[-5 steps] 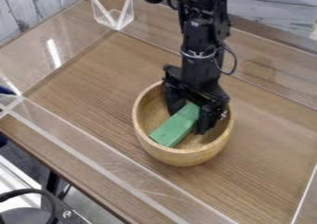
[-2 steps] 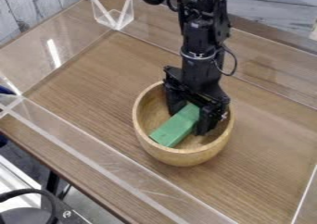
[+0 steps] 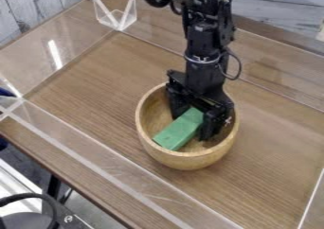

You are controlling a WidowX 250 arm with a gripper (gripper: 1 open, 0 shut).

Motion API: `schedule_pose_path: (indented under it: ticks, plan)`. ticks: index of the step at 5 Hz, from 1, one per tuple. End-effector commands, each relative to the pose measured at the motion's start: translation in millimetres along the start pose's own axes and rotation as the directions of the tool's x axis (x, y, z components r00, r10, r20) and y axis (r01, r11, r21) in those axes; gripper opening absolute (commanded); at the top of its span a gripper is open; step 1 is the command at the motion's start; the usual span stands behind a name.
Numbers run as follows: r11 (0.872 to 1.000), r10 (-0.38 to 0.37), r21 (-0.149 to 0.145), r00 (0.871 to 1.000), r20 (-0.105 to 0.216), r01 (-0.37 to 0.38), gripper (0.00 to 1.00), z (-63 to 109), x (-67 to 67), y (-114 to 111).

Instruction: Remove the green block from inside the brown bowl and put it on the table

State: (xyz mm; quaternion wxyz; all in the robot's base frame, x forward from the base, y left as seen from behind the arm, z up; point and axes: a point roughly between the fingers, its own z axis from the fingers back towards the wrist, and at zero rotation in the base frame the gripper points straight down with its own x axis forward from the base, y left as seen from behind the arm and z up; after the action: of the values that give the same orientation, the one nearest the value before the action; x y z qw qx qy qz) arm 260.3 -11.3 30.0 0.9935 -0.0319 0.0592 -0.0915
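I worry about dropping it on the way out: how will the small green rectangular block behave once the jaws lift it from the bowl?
The small green rectangular block looks rigid with flat sides, so it probably will not bend or roll. Its matte surface suggests a fair grip. It lies tilted against the wall of the round light-brown wooden bowl, so it may pivot if the open gripper closes off-centre.

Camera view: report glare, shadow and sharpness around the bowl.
Camera view: white glare streaks on the clear acrylic walls; soft, even light; the claw shades the brown bowl interior slightly; the green block is clear but coarse in detail.
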Motion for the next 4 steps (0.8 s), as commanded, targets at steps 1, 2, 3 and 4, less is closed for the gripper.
schedule_pose_path:
  ticks: [1,2,3,4]
  plan:
    - [1.000,-0.001,0.007,1.000,0.027,0.001,1.00,3.5,7.1,5.7]
    - [1.000,0.003,0.007,1.000,0.015,-0.004,1.00,-1.3,7.5,8.1]
    - [1.000,0.009,0.008,1.000,0.006,-0.009,1.00,-5.5,7.4,10.9]
    - [1.000,0.015,0.008,1.000,-0.005,-0.015,1.00,-10.1,7.1,14.1]
